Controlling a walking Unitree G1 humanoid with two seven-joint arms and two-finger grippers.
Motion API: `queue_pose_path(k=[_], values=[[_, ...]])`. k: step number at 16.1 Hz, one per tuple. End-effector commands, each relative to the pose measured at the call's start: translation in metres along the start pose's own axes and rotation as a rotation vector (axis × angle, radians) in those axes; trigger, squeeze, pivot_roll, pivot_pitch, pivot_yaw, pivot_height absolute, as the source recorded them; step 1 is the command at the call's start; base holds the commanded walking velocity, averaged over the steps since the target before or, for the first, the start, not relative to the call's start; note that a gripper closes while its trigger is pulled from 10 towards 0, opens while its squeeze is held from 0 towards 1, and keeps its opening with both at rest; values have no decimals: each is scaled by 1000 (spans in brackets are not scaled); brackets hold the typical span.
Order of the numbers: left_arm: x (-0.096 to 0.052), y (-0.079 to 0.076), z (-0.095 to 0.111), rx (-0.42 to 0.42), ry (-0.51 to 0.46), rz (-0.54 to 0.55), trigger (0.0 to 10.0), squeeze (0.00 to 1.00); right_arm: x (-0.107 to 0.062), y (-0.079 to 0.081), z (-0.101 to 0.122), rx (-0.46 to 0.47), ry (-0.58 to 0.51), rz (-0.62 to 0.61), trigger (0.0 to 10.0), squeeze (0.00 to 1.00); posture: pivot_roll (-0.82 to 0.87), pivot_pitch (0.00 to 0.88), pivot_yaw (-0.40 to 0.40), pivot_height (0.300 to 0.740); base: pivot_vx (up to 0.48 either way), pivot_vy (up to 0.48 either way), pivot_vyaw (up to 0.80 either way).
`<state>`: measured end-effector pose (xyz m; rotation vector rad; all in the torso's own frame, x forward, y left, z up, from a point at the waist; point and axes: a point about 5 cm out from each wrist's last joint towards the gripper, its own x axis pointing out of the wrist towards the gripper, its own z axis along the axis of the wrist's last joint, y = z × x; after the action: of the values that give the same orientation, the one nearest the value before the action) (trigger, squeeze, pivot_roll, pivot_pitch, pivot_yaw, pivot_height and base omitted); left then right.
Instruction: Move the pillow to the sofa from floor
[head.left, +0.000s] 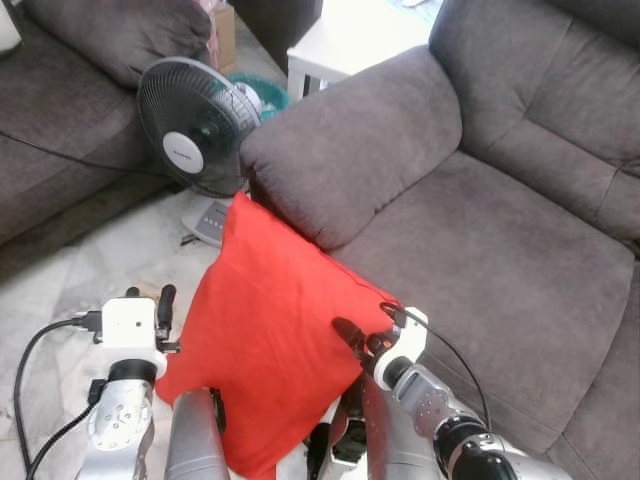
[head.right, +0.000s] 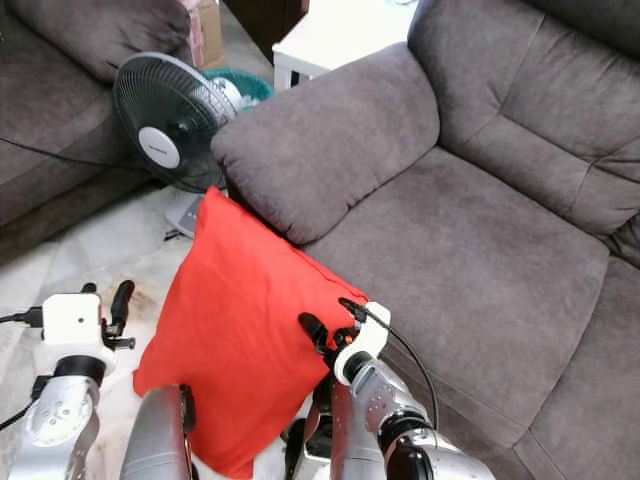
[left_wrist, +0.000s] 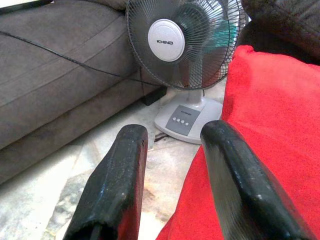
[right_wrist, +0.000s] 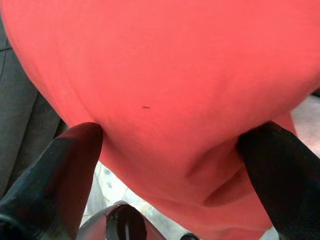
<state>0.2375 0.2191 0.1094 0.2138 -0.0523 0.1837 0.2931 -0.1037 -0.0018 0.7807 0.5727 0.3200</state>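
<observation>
From the left eye view, the right gripper (head.left: 362, 335) reaches forward from the lower right, its silver forearm bent up at the wrist, black fingers pressed into the right edge of the red pillow (head.left: 265, 330). The left gripper (head.left: 148, 298) is held upright beside the pillow's left edge, fingers pointing up, a black cable looping off its white wrist block. The pillow stands tilted on a corner, its upper corner leaning against the armrest (head.left: 350, 150) of the grey sofa (head.left: 500, 250), its lower part down in front of the robot's body, over the pale marble floor (head.left: 90, 260). The fabric is plain bright red, smooth, with a soft crease near the right side.

The right eye view shows the same: the pillow just short of the sofa seat, a black standing fan (head.right: 168, 122) behind it, a white side table (head.right: 345, 35) beyond the armrest.

In the left wrist view the jaws stand apart with nothing between them; the pillow's edge lies just beside one finger (left_wrist: 245, 185), and the fan faces the camera with a second grey sofa (left_wrist: 55, 75) alongside.

In the right wrist view the jaws are spread wide and clamped on a bulge of the pillow, one finger (right_wrist: 55, 175) sunk into the cloth on each side, the red fabric puckering between them.
</observation>
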Motion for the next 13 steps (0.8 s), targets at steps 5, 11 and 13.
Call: queue_pose_path(k=[5,11,13], values=[[-10,0,6,1,8,-5,10000,0,3,7,4,47,-68,53,10000,0,368,277,-182,568,0,0,0],[-13,-4,10,-10,4,-5,10000,0,8,17,9,16,-95,81,10000,0,367,299,-192,568,0,0,0],[-14,-4,12,-12,4,-3,10000,0,10,21,11,-10,-102,93,10000,0,368,303,-195,568,0,0,0]])
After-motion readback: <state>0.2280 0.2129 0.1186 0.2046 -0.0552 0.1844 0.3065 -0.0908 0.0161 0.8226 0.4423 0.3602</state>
